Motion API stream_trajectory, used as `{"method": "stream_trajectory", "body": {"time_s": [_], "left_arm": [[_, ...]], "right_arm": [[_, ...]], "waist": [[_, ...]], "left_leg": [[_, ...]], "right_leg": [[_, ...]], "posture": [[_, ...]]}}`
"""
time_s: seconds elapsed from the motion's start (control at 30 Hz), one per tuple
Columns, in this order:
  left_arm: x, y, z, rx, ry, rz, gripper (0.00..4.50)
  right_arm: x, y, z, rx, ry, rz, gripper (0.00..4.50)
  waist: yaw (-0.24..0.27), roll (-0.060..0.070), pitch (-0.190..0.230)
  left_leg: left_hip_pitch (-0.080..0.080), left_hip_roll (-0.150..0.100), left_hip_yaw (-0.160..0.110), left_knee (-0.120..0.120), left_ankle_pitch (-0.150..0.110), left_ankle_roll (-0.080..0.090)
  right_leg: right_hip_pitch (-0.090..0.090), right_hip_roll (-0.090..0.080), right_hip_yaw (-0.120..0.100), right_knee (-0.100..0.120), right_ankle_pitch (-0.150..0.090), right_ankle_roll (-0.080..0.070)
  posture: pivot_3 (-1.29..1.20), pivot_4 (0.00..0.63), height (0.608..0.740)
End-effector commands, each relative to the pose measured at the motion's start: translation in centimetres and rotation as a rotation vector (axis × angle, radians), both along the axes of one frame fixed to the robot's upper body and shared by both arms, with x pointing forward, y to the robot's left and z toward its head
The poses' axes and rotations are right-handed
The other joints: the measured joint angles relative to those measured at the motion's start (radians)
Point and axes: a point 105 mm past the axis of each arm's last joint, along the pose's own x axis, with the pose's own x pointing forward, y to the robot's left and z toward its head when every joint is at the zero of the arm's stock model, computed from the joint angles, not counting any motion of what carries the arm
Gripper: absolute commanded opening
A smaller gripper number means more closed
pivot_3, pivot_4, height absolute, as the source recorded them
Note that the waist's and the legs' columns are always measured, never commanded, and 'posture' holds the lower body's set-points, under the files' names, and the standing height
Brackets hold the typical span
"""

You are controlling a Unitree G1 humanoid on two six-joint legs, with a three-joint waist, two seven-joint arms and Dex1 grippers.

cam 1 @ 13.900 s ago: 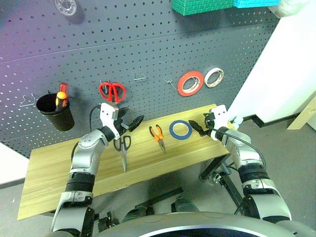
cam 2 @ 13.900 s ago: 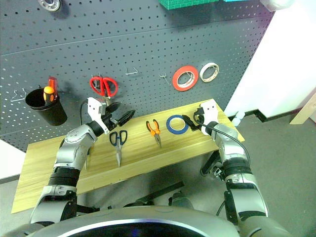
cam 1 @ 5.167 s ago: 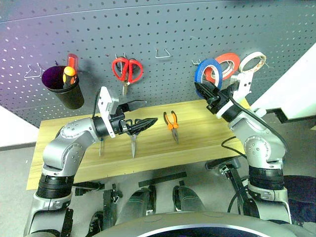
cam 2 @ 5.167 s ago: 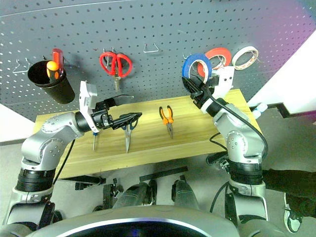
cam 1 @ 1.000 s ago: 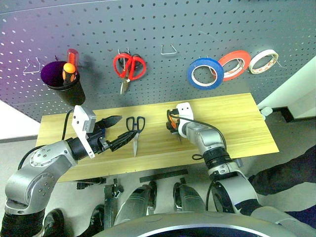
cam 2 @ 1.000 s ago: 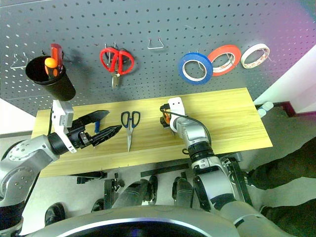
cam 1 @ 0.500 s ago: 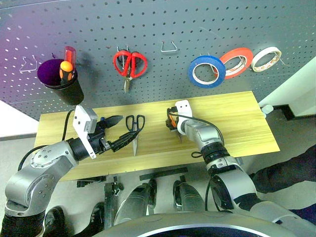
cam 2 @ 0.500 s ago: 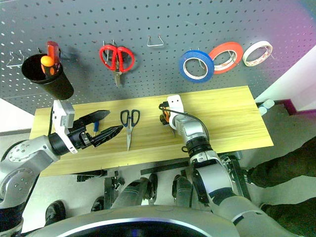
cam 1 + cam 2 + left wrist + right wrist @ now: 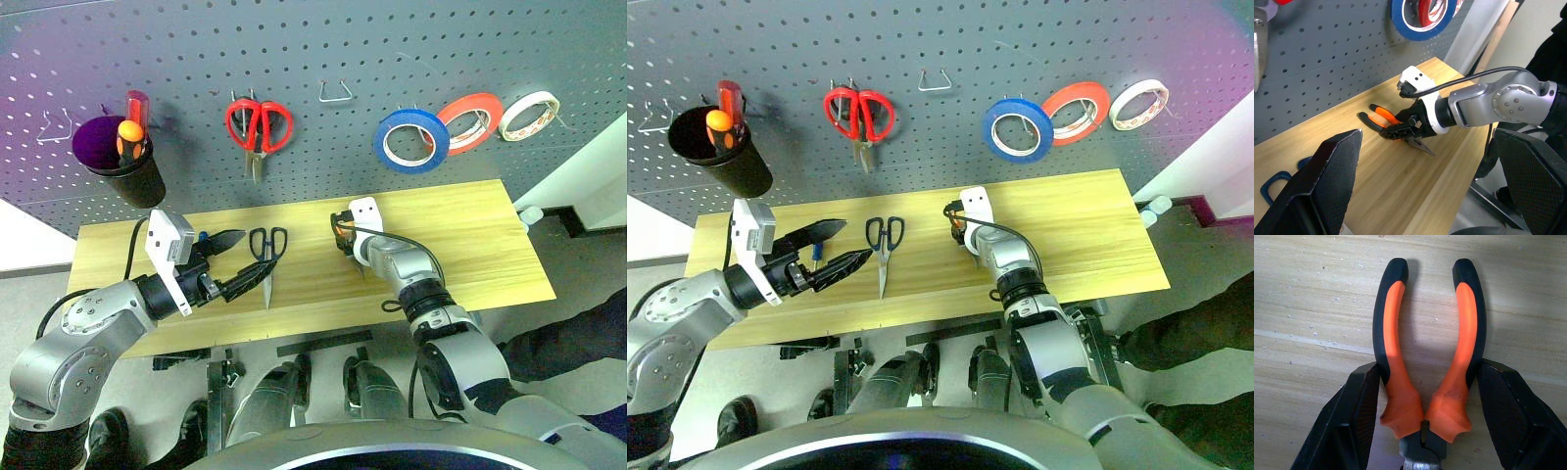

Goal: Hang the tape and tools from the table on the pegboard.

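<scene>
Grey floor [image 9: 578,284], white wall [image 9: 598,186] at right.

Red-handled scissors [image 9: 258,125] are hung at about eleven o'clock. A black cup [image 9: 125,172] with a red screwdriver [image 9: 138,106] and an orange screwdriver [image 9: 130,137] is seen at ten o'clock. A red-orange tape roll [image 9: 471,121] and a whitish tape roll [image 9: 530,114] are hung at two o'clock. An empty wire hook [image 9: 336,93] is seen near twelve o'clock.
</scene>
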Motion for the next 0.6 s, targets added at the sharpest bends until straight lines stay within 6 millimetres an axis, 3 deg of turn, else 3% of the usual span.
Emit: {"method": "stream_trajectory", "body": {"time_s": [0.03,0.37,0.6], "left_arm": [[-0.6,-0.4,0.8,0.0,-0.035,-0.017,4.5],[-0.3,-0.2,0.8,-0.003,-0.039,-0.013,4.5],[0.1,-0.2,0.8,-0.008,-0.047,-0.013,4.5]], "right_arm": [[0.5,-0.1,1.0,0.013,-0.027,-0.004,2.7],[-0.5,-0.1,1.3,0.122,0.011,0.08,2.7],[-1.5,-0.9,2.8,0.23,-0.027,0.106,2.7]], "waist": [[0.0,0.0,0.0],[0.001,0.0,0.0],[0.002,0.0,0.0]], "left_leg": [[0.0,0.0,0.0,0.0,0.0,0.0],[0.0,0.0,0.0,-0.001,0.0,-0.001],[-0.002,0.0,0.0,-0.002,0.0,-0.001]], "right_leg": [[0.0,0.0,0.0,0.0,0.0,0.0],[0.0,0.0,0.0,-0.002,0.0,0.0],[0.0,0.0,-0.001,-0.007,0.0,0.001]], "posture": [[0.08,0.35,0.726],[0.07,0.331,0.726],[0.05,0.319,0.726]]}}
